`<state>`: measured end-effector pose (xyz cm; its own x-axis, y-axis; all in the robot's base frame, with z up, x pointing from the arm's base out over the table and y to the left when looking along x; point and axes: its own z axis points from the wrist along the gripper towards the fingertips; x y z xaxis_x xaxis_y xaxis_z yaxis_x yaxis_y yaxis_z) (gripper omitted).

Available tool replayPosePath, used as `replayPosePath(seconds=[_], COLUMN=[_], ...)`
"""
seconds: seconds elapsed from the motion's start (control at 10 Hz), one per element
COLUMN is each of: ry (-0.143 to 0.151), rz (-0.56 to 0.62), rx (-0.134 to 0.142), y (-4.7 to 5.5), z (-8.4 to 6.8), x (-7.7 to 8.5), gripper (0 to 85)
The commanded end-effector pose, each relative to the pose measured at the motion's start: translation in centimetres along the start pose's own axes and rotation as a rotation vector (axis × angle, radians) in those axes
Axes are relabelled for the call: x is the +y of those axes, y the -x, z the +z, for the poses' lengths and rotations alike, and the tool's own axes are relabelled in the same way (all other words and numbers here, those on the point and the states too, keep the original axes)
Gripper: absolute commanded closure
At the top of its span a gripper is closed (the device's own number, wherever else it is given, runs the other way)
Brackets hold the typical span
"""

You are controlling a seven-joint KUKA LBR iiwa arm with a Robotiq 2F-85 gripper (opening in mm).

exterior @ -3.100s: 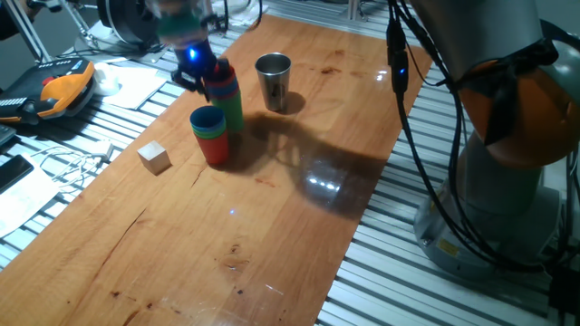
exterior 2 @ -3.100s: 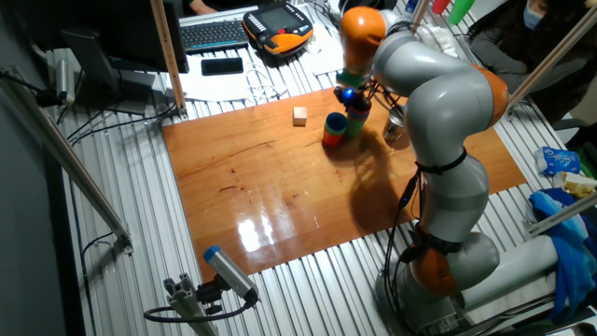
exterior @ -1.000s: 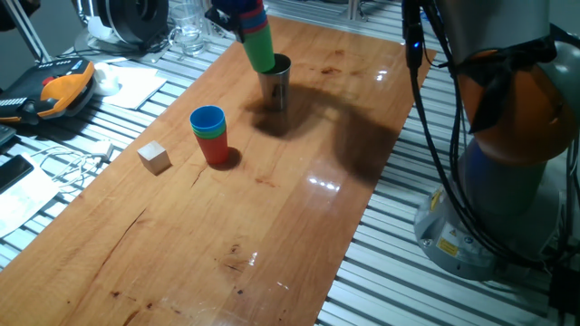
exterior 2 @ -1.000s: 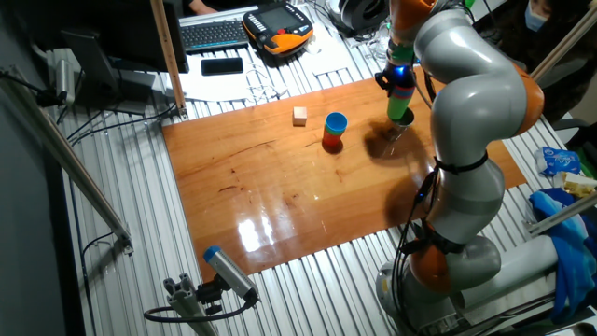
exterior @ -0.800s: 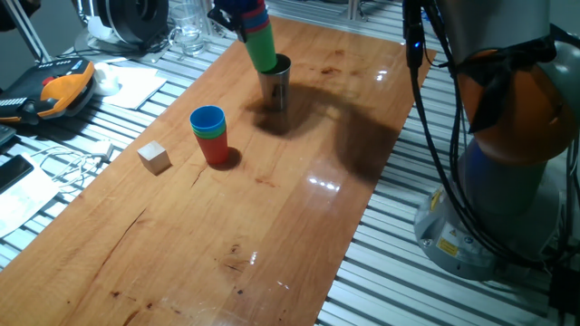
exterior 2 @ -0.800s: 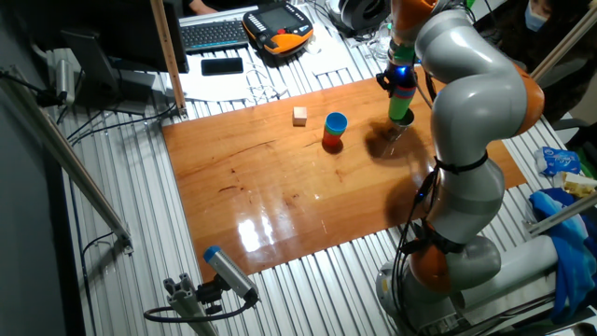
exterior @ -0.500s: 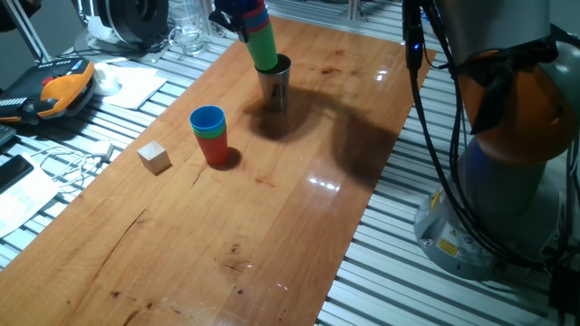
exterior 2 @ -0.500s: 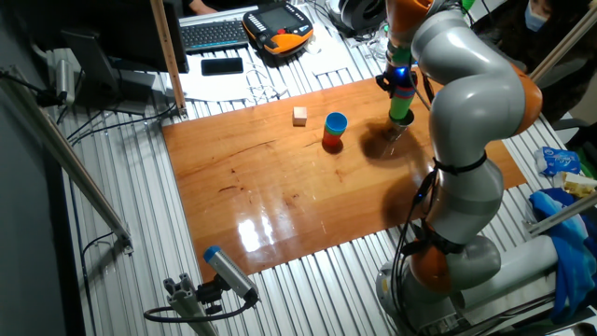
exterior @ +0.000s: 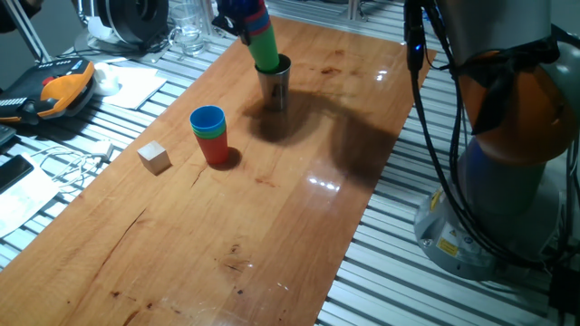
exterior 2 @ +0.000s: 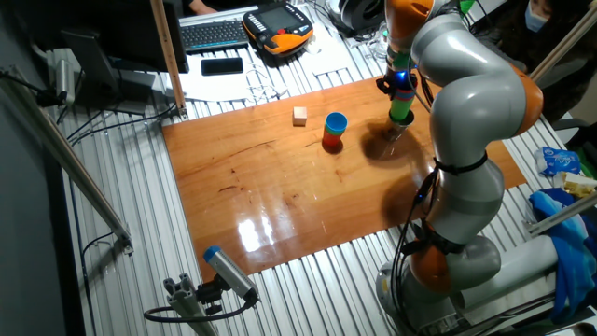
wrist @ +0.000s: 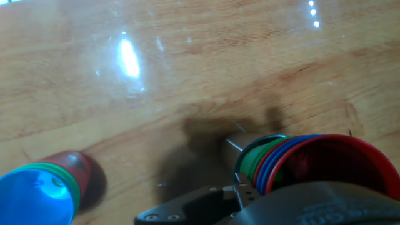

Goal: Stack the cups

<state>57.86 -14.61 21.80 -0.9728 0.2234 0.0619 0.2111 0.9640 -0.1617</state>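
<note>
Pinching a tilted nested cup stack (exterior: 264, 43), pincer (exterior: 243, 18) above steel cup (exterior: 274, 80).

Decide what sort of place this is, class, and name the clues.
Probably a robotics lab: a big robot arm works over a wooden table on a ribbed metal bench, with a keyboard and an orange handheld controller nearby.
</note>
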Motion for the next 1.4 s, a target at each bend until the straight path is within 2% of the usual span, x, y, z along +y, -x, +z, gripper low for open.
replayPosePath(seconds=[0.0,0.4,0.5,0.7,0.8,1.0,1.1,1.2,1.3], ry=[0.006,0.033,0.051,0.069,0.092,0.083,0.069,0.062,0.058], rz=[-0.001,-0.006,0.000,0.000,0.000,0.011,0.018,0.025,0.035], rx=[-0.007,-0.016,-0.014,0.006,0.028,0.032,0.025,0.021,0.017], y=[0.2,1.0,1.0,0.8,0.8,0.8,0.7,0.7,0.6], z=[0.5,2.2,2.4,2.2,2.2,2.2,2.1,2.0,2.0], x=[-0.1,-0.2,-0.3,-0.3,-0.3,-0.3,-0.3,-0.2,-0.2], gripper=[85.0,85.0,85.0,85.0,85.0,85.0,68.0,68.0,51.0])
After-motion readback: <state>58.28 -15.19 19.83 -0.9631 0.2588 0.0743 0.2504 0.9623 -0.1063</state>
